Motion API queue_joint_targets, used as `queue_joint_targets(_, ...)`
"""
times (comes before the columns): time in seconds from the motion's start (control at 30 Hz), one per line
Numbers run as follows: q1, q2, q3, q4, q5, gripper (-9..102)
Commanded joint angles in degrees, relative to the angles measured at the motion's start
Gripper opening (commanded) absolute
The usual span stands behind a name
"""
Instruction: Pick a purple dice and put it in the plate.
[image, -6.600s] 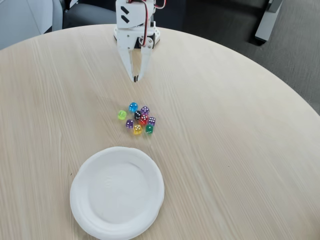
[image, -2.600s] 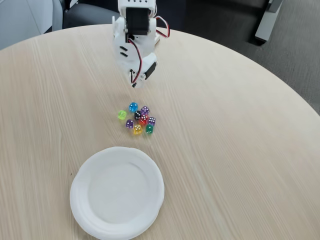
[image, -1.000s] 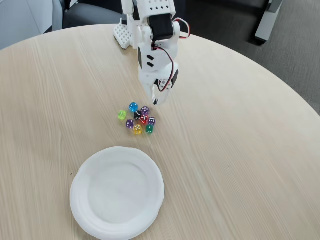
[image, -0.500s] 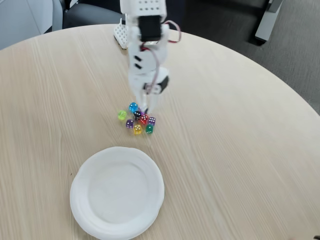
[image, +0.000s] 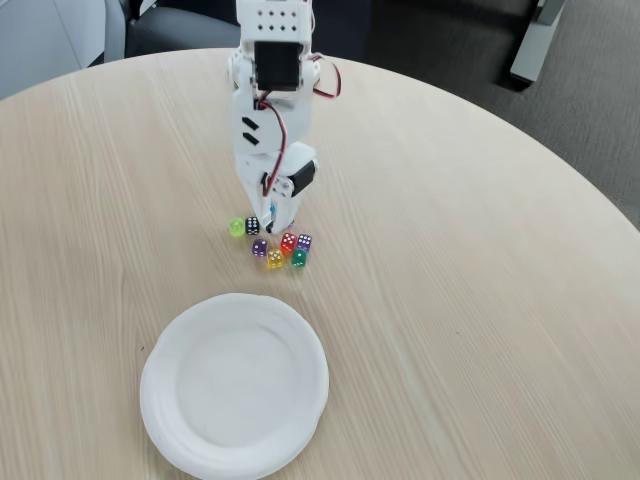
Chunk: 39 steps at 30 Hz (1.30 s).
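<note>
We see the tool (image: 268, 226) down among the dice mid-table; its grip is unclear. A translucent purple dice (image: 259, 247) with white pips lies beside it, apart from the white plate (image: 234, 385).

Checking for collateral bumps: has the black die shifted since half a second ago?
Yes. The black die now sits left of the gripper, beside the lime die; earlier it was nearer the red die.
</note>
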Motion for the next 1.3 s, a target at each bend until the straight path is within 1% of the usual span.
queue_joint_targets(0.0,-1.41,0.18,-1.32,-0.26,0.18,0)
queue_joint_targets(0.27,-8.53,0.18,-1.32,0.00,2.55,1)
queue_joint_targets(0.43,-10.28,0.18,-1.32,0.00,2.90,3)
queue_joint_targets(0.6,-10.28,0.18,-1.32,0.00,2.37,10)
queue_joint_targets(0.73,-9.76,0.26,-1.32,0.09,2.99,20)
queue_joint_targets(0.83,-9.40,0.88,-1.32,0.09,2.72,23)
queue_joint_targets(0.93,-9.32,1.05,-1.32,-0.09,3.25,24)
queue_joint_targets(1.07,-9.23,1.05,-1.32,-0.09,6.59,24)
queue_joint_targets(1.27,-9.23,0.88,-1.32,-0.18,9.67,21)
